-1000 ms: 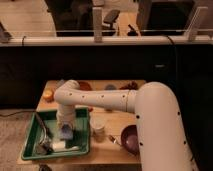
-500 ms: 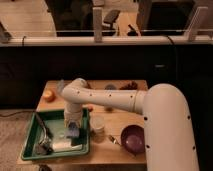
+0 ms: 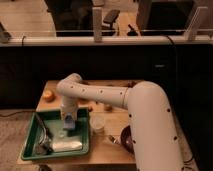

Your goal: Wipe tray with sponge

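A green tray (image 3: 30, 134) sits on the front left of the wooden table. My gripper (image 3: 68, 121) hangs from the white arm (image 3: 100, 94) over the tray's far right part. It is shut on a small blue sponge (image 3: 68, 120), held down at the tray floor. A metal utensil (image 3: 43, 141) lies in the tray's front part.
A white cup (image 3: 98, 123) stands just right of the tray. A dark purple bowl (image 3: 125, 140) is at the front right. An orange (image 3: 47, 95) lies at the table's far left, and small food items (image 3: 107, 106) lie behind the cup. A dark counter runs behind the table.
The gripper with the sponge slid a little right in the tray, then back a little left and toward the far rim. The things in the tray stayed in place.
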You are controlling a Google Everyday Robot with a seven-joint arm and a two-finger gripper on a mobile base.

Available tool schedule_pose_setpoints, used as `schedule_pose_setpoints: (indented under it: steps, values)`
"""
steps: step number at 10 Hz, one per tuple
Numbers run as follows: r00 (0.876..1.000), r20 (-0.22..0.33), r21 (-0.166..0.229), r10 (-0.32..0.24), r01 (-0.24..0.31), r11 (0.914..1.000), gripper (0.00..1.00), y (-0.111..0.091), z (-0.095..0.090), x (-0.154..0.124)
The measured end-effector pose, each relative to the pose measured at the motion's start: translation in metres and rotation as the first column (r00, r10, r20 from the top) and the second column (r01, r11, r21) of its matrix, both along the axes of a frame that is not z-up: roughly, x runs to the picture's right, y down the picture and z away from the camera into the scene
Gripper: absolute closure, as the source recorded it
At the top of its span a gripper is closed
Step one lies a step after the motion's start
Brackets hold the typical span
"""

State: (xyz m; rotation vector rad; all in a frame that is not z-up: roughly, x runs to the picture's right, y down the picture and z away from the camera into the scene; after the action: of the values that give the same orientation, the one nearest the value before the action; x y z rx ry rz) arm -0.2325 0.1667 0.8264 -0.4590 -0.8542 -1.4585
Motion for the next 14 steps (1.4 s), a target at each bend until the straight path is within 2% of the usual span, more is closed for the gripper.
schedule_pose_setpoints:
  steps: [2,4,5,7,9,11,12,14]
  values:
    - [0.998,0.051,-0.018,-0.034,0.035,0.9992,1.00,0.014,-0.013,-0.014]
    - [0.996,0.074,-0.048,-0.056,0.059,0.9971,1.00,0.031,-0.025,-0.013]
    - [0.996,0.075,-0.059,-0.050,0.055,0.9968,1.00,0.037,-0.030,-0.007]
    - [0.999,0.037,-0.072,-0.024,0.027,0.9970,1.00,0.042,-0.030,0.016]
    - [0.999,-0.029,-0.065,0.013,-0.015,0.9978,1.00,0.037,-0.022,0.053]
    - [0.996,-0.076,-0.039,0.037,-0.040,0.9984,1.00,0.024,-0.009,0.069]
    - [0.995,-0.088,-0.022,0.044,-0.046,0.9987,1.00,0.015,-0.002,0.069]
    - [0.996,-0.076,-0.007,0.034,-0.035,0.9994,1.00,0.007,0.005,0.057]
